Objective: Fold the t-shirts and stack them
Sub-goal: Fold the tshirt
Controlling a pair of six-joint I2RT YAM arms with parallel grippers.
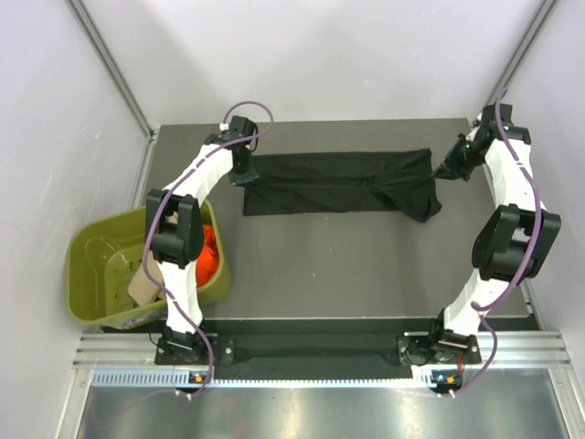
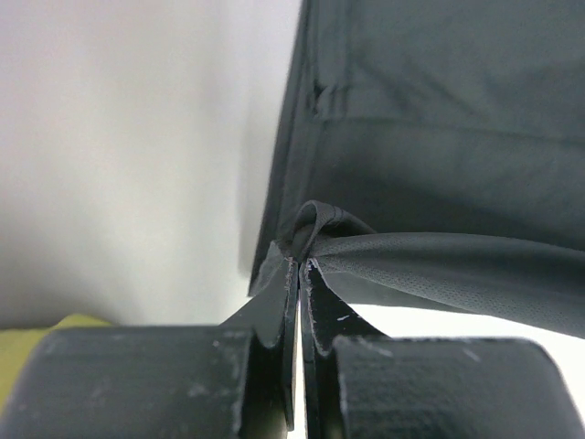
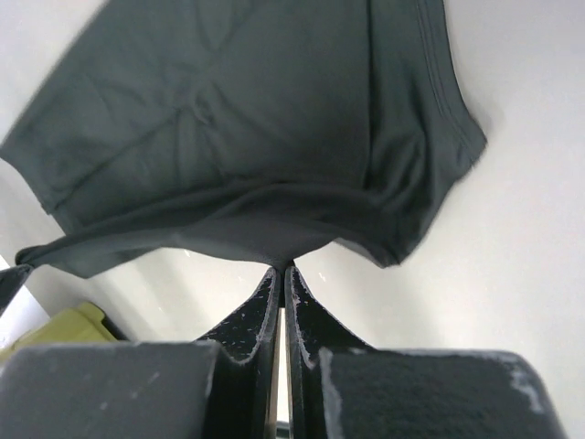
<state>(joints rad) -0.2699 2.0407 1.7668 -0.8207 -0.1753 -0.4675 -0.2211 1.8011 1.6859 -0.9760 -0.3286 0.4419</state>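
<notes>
One black t-shirt [image 1: 338,183] — left gripper [image 2: 300,262], right gripper [image 3: 281,268] pinch its ends.

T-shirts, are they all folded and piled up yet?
Not nearly. Nothing is stacked yet. The black t-shirt looks folded over once into a long strip, and the left gripper and right gripper each pinch one end of it. The orange-red t-shirt lies crumpled in the green tub, not yet folded.
</notes>
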